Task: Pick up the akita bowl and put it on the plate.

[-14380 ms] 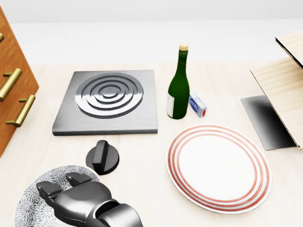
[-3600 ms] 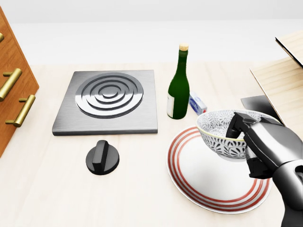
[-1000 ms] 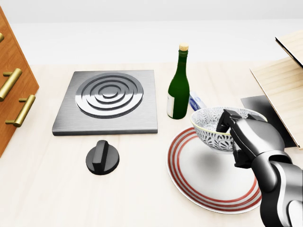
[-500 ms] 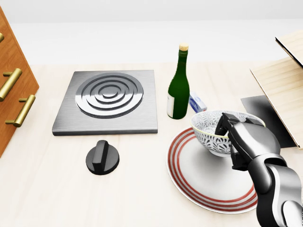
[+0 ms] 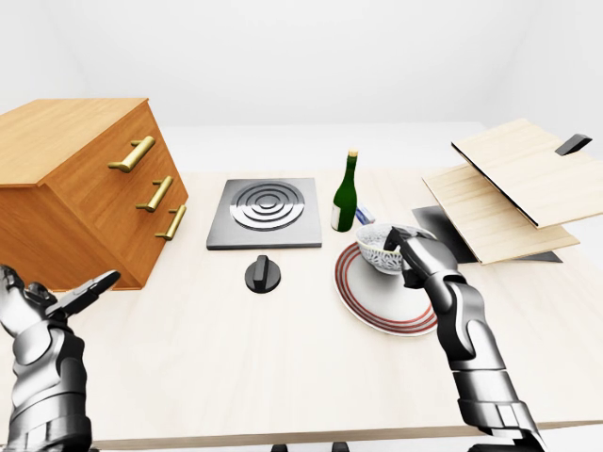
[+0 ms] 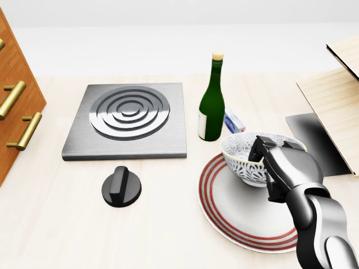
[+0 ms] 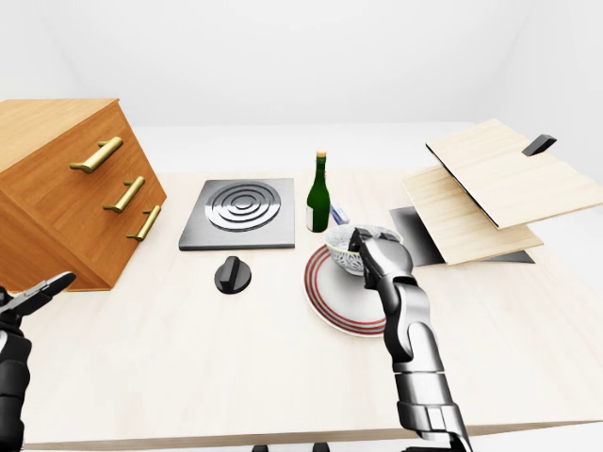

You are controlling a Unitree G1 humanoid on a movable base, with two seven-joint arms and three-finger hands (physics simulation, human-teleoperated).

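The akita bowl (image 6: 240, 158), white with a dark floral pattern, hangs low over the top part of the red-ringed plate (image 6: 235, 221) in the head view. I cannot tell whether it touches the plate. My right hand (image 6: 267, 168) is shut on the bowl's right rim, fingers (image 6: 259, 150) hooked inside it. In the left-eye view my left hand (image 5: 68, 299) is open at the far lower left, away from the table's things and holding nothing.
A green bottle (image 6: 211, 106) and a small blue-white box (image 6: 234, 123) stand just above the bowl. To the left are a steel burner plate (image 6: 128, 120) and a black knob (image 6: 121, 188). A wooden drawer cabinet (image 5: 87, 193) stands far left, with tilted boards (image 5: 509, 188) at right.
Over the last second my right hand has carried the bowl slightly left and down toward the plate. Much earlier the bowl sat at the lower left under my right hand.
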